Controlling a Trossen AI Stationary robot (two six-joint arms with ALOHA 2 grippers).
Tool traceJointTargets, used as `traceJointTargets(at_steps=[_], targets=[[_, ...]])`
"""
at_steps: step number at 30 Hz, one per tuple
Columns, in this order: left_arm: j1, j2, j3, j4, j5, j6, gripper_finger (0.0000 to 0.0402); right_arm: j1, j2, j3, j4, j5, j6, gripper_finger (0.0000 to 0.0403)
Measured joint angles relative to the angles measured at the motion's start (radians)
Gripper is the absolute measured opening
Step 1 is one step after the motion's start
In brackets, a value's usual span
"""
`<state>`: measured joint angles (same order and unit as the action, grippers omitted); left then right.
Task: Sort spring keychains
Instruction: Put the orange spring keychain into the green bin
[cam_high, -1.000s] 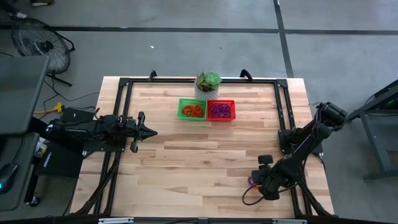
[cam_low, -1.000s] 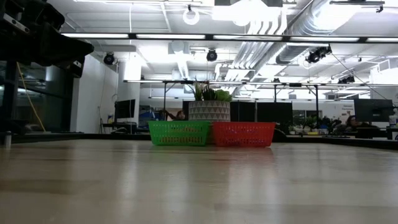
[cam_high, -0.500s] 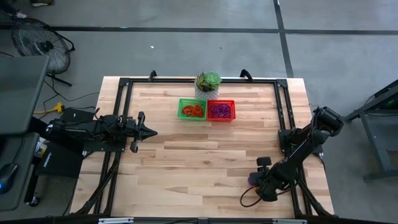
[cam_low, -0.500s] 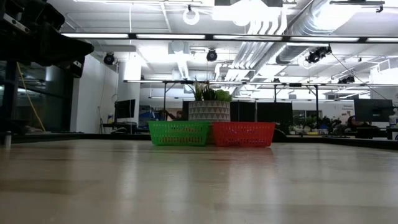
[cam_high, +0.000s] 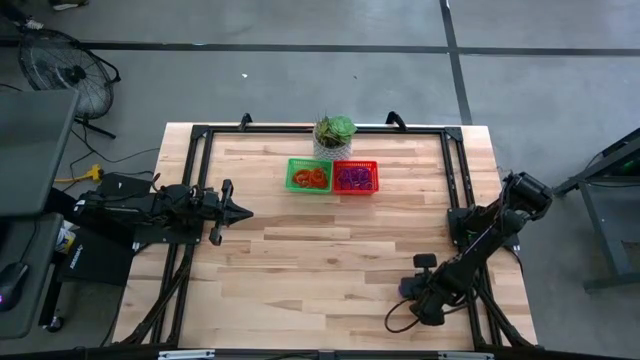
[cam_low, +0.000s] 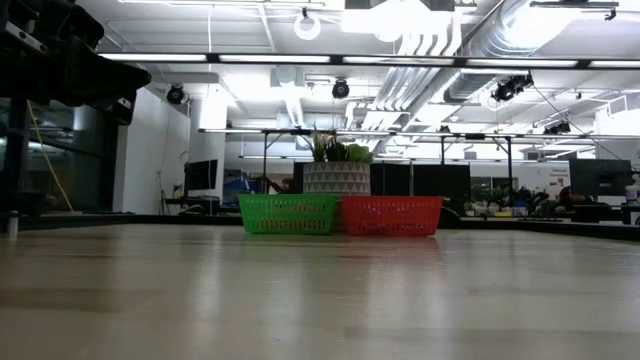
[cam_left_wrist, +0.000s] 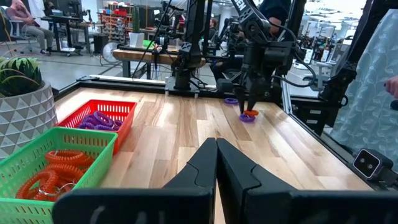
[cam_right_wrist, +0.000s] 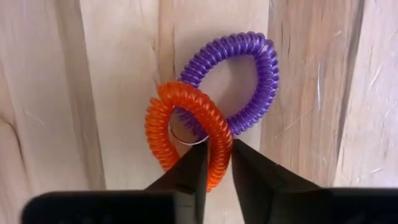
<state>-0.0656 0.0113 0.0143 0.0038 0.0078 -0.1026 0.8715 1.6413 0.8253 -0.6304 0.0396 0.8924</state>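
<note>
An orange spring keychain (cam_right_wrist: 186, 130) lies across a purple spring keychain (cam_right_wrist: 249, 81) on the wood near the table's near right corner. My right gripper (cam_right_wrist: 219, 167) points down at them, shut on the orange one. The left wrist view shows it (cam_left_wrist: 250, 107) over the pair, with another purple keychain (cam_left_wrist: 231, 100) lying just beyond. More orange coils fill the green basket (cam_high: 309, 176) and purple ones the red basket (cam_high: 356, 177) at the far middle. My left gripper (cam_left_wrist: 216, 163) is shut on nothing and hovers level at the table's left side. My right gripper pinches the orange keychain's coiled strand (cam_right_wrist: 219, 148) between its two fingers (cam_right_wrist: 186, 171), on the side of the loop that overlaps the purple one. The fingers come from above, pointing down, and lie across the strand. The keychain lies flat on the table.
A potted plant (cam_high: 334, 133) stands just behind the two baskets. A black metal frame (cam_high: 455, 170) runs along the table's edges. Bare wood (cam_high: 320, 260) spreads between the baskets and the near edge.
My right gripper has sunk a little toward the keychains at the near right corner. The left arm has kept still.
</note>
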Motion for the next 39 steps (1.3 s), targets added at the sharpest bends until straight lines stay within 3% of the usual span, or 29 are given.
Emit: traceJointTargets(at_steps=[7, 13, 20, 28, 39], targets=[[0.0, 0.0, 0.0, 0.0, 0.0, 0.0, 0.0, -0.002, -0.019, -0.002, 0.0, -0.036, 0.043, 0.0012], [0.0, 0.0, 0.0, 0.0, 0.0, 0.0, 0.0, -0.008, -0.084, -0.004, -0.017, -0.13, 0.099, 0.0013], [0.0, 0.0, 0.0, 0.0, 0.0, 0.0, 0.0, -0.028, -0.181, -0.004, -0.022, -0.16, 0.121, 0.0008], [0.0, 0.0, 0.0, 0.0, 0.0, 0.0, 0.0, -0.159, -0.287, 0.014, 0.014, -0.07, 0.048, 0.0009], [0.0, 0.0, 0.0, 0.0, 0.0, 0.0, 0.0, -0.435, -0.24, 0.264, -0.018, 0.08, -0.302, 0.001]])
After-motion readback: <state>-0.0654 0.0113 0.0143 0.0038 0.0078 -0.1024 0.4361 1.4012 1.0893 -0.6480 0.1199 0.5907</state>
